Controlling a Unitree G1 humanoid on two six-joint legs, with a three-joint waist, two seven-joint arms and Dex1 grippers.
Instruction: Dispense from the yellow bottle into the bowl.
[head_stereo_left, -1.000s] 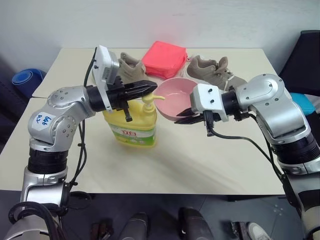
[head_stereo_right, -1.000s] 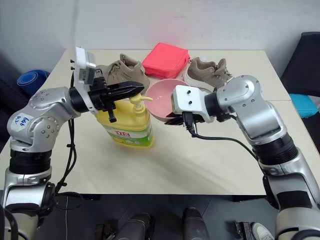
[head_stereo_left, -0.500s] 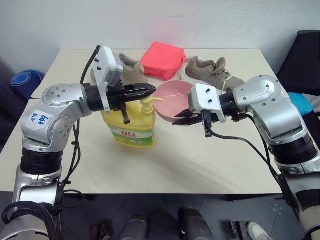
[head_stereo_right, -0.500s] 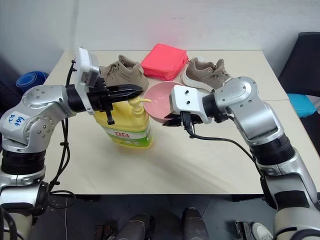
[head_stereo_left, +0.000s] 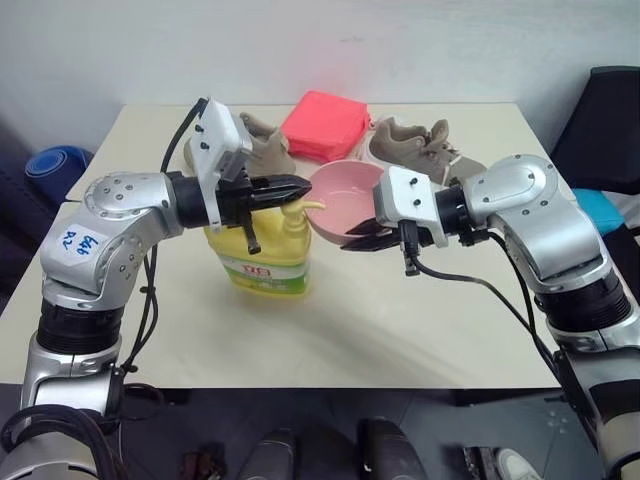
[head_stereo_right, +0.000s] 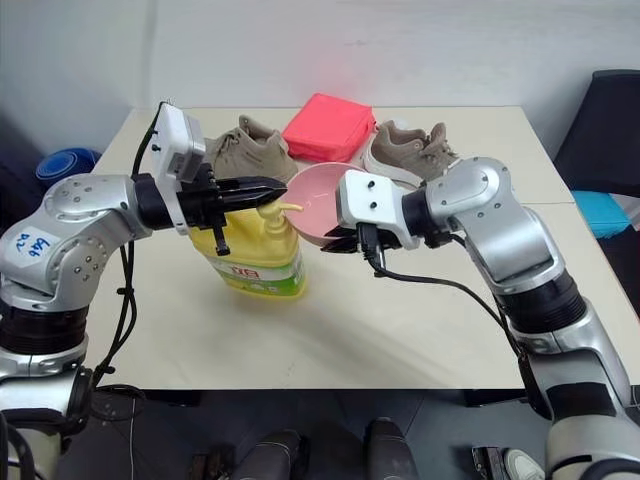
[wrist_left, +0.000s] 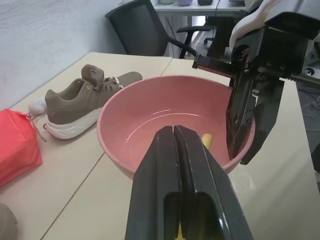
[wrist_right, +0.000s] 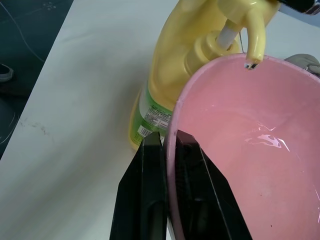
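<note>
Yellow bottle (head_stereo_left: 262, 258): upright on the table (head_stereo_left: 400, 330), left of centre, label facing the camera; place unchanged from a second ago. Pump spout reaches over the rim of the bowl (head_stereo_left: 345, 200), as before.

Bowl: pink, held off the table just right of the pump, tilted toward the bottle; position about the same as a second ago.

Left gripper (head_stereo_left: 306, 185): fingers pressed together, holding nothing, tips lying on the pump head. It sits slightly lower on the pump than a second ago.

Right gripper (wrist_right: 169, 145): fingers pinched on the bowl's rim, one inside the wall and one outside; grip unchanged.

Behind: two tan shoes (head_stereo_left: 425, 150) and a red folded cloth pad (head_stereo_left: 325, 125) at the table's far side, unmoved.
</note>
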